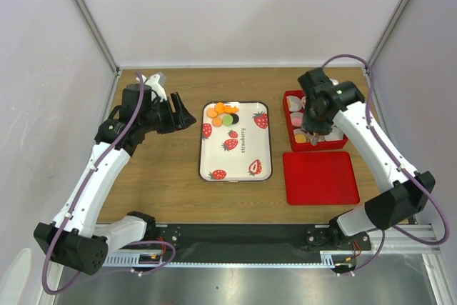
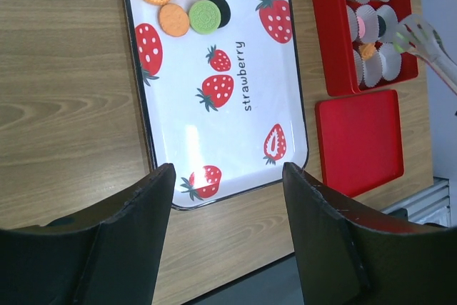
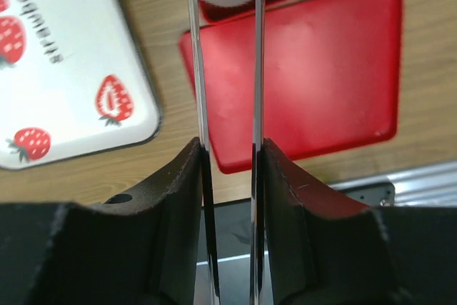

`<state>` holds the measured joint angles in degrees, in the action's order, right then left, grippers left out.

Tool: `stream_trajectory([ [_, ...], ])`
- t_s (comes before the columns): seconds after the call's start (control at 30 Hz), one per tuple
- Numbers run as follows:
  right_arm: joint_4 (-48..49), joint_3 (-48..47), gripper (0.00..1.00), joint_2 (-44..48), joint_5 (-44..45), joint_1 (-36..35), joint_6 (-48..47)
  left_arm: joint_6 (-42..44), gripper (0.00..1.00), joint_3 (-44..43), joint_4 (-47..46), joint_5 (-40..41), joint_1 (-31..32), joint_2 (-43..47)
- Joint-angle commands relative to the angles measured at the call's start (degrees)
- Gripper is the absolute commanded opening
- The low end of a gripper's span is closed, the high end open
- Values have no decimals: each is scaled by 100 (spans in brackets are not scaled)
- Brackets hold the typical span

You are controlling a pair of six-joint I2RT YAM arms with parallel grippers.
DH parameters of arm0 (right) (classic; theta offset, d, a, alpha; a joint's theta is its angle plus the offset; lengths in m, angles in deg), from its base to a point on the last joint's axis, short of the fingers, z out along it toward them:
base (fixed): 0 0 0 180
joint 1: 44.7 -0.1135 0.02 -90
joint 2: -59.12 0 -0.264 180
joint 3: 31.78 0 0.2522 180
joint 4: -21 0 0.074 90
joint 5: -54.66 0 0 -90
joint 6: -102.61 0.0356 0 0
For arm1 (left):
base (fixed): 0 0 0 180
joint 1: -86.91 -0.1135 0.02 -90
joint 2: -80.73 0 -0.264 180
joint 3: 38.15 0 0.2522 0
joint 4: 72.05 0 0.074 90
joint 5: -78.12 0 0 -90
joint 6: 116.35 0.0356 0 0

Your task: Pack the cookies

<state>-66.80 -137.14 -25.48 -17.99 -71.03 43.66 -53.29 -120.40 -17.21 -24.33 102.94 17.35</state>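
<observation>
right gripper (image 3: 228,151) pinches tongs (image 3: 257,91) over box (image 2: 327,33); left gripper (image 2: 228,176) hovers, jaws spread

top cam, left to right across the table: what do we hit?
left gripper → strawberry tray, cookies at its far end → red box holding paper cups. Left out: red lid and right gripper with its tongs, both overlapping the box's span.
</observation>
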Motion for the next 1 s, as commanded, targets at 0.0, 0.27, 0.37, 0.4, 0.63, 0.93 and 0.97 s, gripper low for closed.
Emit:
stream_trajectory([
  [0.0,-32,229,31,330,129,460,-2,-57,68,37,-232,-196,-39,-26],
  [0.27,276,853,31,541,50,1208,-239,-57,67,64,-232,-285,-39,-70],
  [0.37,486,985,31,515,15,1384,-310,-57,67,64,-250,-320,-39,-79],
  [0.4,522,1072,31,488,6,1428,-336,-66,67,64,-250,-328,-39,-79],
  [0.63,882,1354,31,400,-47,1657,-389,-48,67,37,-250,-346,-39,-105],
  [0.93,1172,1653,31,374,-82,1833,-442,-48,67,29,-258,-355,-39,-122],
  [0.97,1190,1688,31,382,-82,1833,-450,-48,67,29,-258,-346,-39,-123],
])
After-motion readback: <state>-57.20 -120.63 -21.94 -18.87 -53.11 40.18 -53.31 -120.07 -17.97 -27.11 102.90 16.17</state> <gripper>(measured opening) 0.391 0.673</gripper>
